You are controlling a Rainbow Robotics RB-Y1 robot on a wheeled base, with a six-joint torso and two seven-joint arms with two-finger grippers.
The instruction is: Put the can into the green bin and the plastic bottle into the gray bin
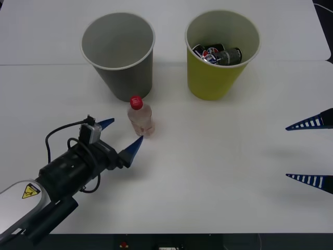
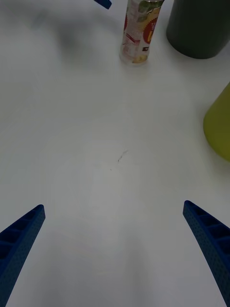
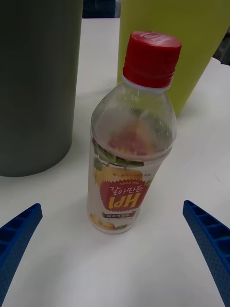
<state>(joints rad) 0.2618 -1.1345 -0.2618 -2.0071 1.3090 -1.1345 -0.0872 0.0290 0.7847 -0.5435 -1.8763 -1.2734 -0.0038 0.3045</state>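
Two paper-cup-shaped bins stand upright side by side at the far part of a white table (image 1: 218, 172): the gray bin (image 1: 119, 54) on the robot's left and the green bin (image 1: 221, 54) on its right. Cans (image 1: 218, 53) lie inside the green bin. A faint seam runs across the tabletop level with the bins. The plastic bottle (image 1: 140, 117), red-capped with a pinkish label, stands upright on the table just in front of the gray bin, apart from it. The left gripper (image 1: 120, 134) sits low over the table just short of the bottle, its blue ribbed fingers spread wide and touching nothing. The right gripper (image 1: 309, 152) hovers at the table's right edge, well apart from the bins, fingers likewise spread and empty.
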